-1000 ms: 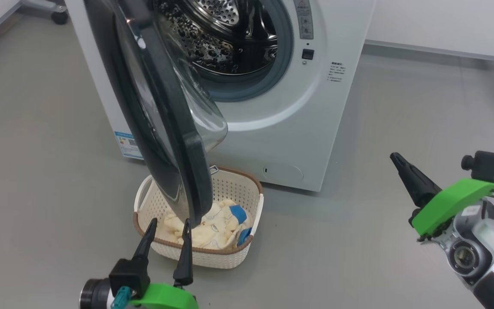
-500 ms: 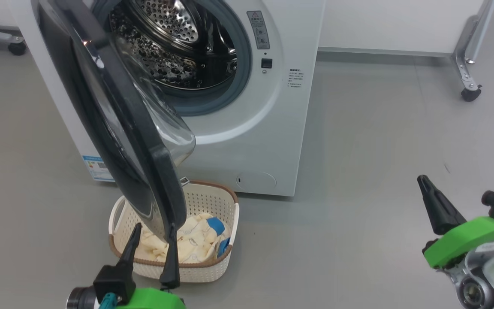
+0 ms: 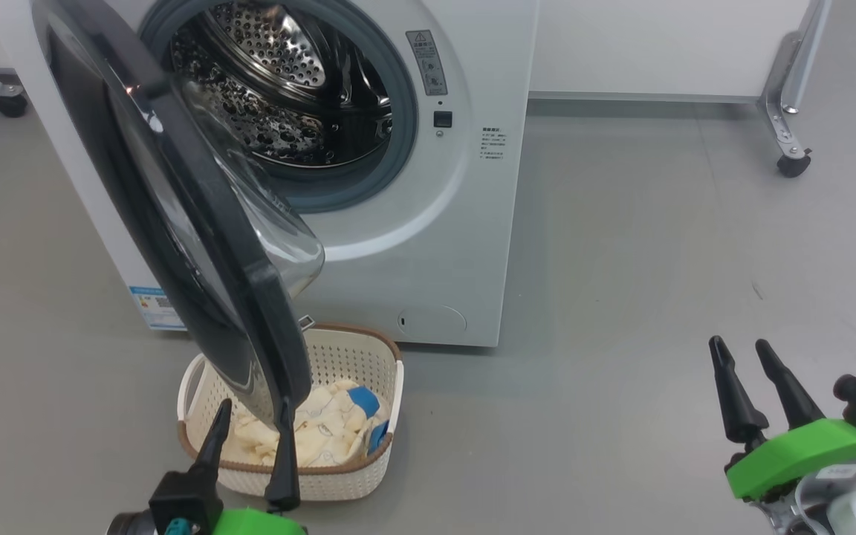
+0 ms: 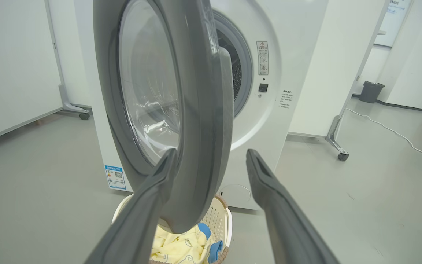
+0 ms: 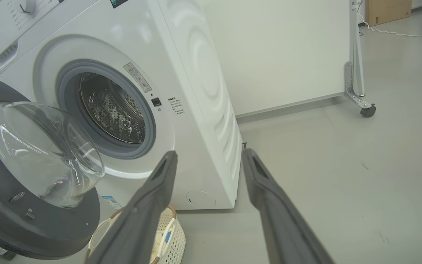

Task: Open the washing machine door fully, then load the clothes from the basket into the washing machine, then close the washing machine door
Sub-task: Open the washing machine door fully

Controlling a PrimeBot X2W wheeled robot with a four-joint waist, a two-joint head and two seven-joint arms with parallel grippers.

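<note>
Since a second ago the right gripper [image 3: 738, 343] has gone from pinched shut to fingers spread with nothing between them, over bare floor [image 3: 621, 260] well right of the washing machine [image 3: 443, 245]. Meanwhile the left gripper [image 3: 257, 403] is spread wide just short of the lower rim of the washing machine door [image 3: 198, 223], which hangs part-open above the basket [image 3: 354, 475]. I can see the clothes [image 3: 324, 435] lying inside that basket.

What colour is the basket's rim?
Brown, woven-look. The basket rim shows best in the head view.
</note>
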